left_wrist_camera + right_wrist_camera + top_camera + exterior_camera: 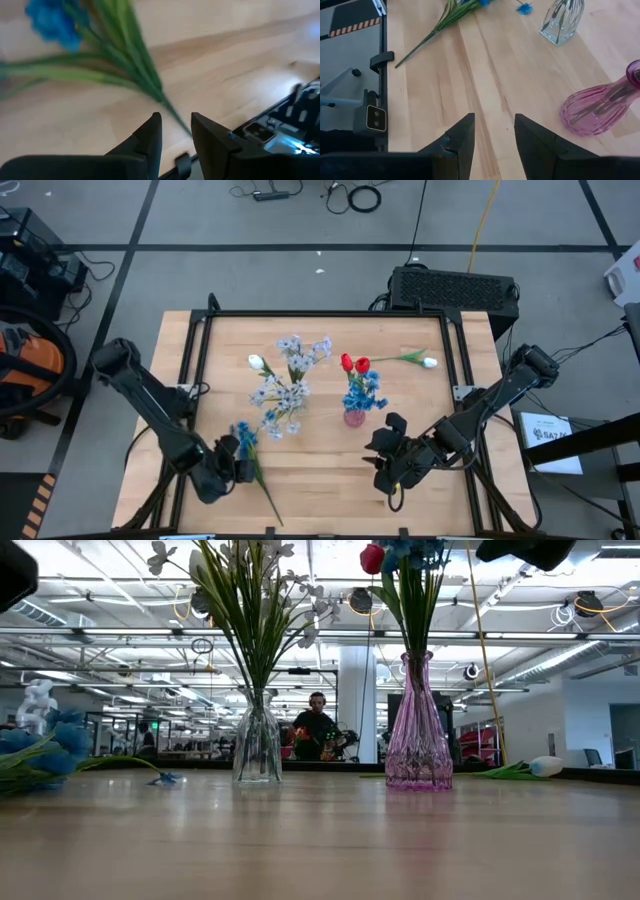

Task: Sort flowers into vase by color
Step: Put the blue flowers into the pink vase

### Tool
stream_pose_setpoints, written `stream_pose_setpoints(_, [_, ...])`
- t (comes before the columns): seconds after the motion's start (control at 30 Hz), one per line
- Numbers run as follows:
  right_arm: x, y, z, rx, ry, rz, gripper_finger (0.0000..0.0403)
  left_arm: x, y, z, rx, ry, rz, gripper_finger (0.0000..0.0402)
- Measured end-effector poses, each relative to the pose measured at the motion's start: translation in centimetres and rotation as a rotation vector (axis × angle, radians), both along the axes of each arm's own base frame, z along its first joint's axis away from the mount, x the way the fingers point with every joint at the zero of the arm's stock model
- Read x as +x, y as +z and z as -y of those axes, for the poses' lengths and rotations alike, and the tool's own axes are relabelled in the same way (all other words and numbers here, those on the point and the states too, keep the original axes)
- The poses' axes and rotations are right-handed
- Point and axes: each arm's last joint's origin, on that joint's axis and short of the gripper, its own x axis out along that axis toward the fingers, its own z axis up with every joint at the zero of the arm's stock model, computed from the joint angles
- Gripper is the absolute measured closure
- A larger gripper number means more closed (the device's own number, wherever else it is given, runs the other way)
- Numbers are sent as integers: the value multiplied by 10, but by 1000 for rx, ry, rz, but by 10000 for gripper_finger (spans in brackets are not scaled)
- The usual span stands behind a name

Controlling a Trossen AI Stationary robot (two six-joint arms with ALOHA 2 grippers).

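Note:
A blue flower spray lies flat on the table near its near-left corner, its green stem running toward the near edge. My left gripper hovers right beside it, open. In the left wrist view the stem runs toward the gap between the fingers of my left gripper. A clear vase holds lavender-white sprays and a white tulip. A pink vase holds red tulips and blue clusters. Another white tulip lies on the table at the far right. My right gripper waits, open, near the near edge.
A blossom of the blue spray lies on the wood left of the clear vase. The pink vase stands just beyond my right gripper. A black frame rail borders the table. A person sits far behind the table.

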Motion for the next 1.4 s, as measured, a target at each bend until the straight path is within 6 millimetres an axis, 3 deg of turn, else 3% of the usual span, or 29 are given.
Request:
stream_pose_setpoints(0.5, [-1, -1, 1, -12, -2, -14, 273, 28, -43, -7, -67, 127, -258, 293])
stream_pose_setpoints(0.73, [-1, -1, 1, -16, -2, -20, 273, 42, -57, -11, -73, 169, -263, 293])
stream_pose_setpoints(1.13, [-1, -1, 2, -17, -10, -16, 273, 37, -66, -21, 52, 62, -400, 294])
stream_pose_setpoints(1.23, [-1, -1, 2, -26, -22, -6, 273, 34, -66, -22, 71, 27, -432, 310])
stream_pose_setpoints(1.4, [-1, -1, 2, -18, -27, 0, 273, 28, -63, -30, 135, -23, -475, 383])
